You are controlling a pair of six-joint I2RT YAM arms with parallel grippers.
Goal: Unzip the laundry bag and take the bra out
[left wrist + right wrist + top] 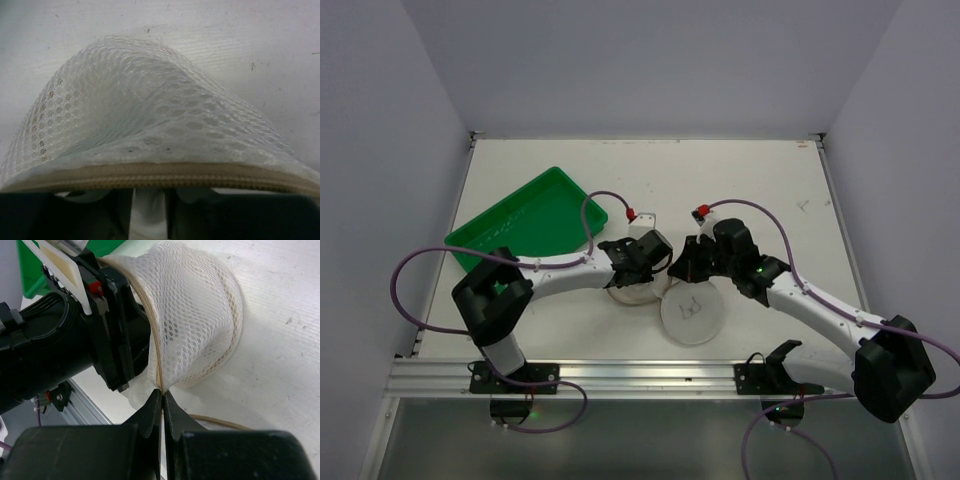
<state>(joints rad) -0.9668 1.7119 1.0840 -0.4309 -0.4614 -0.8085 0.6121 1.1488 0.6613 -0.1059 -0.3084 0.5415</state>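
Action sits at the middle of the table point(770, 190), both arms leaning in over the laundry bag point(692, 312). One round flap lies flat with the bra drawing point(694, 308) face up, toward 6 o'clock from the two claws. The other mesh half point(195, 315) bulges up as a dome at about 9 o'clock of that flap, under the left gripper point(638, 270). The left wrist camera is filled by that dome, and the tan zip point(160, 175) runs straight across just above the dark fingers. Pale fabric shows between them, but whether that claw is clamped or merely close, I cannot tell. And the right gripper point(163, 399) is as narrow as it goes, tips pressed together, touching the zip line exactly where it comes down off the dome. A pull tab between them can't be made out. Over at 10 o'clock the green tray point(520, 215) sits well apart from the bag.
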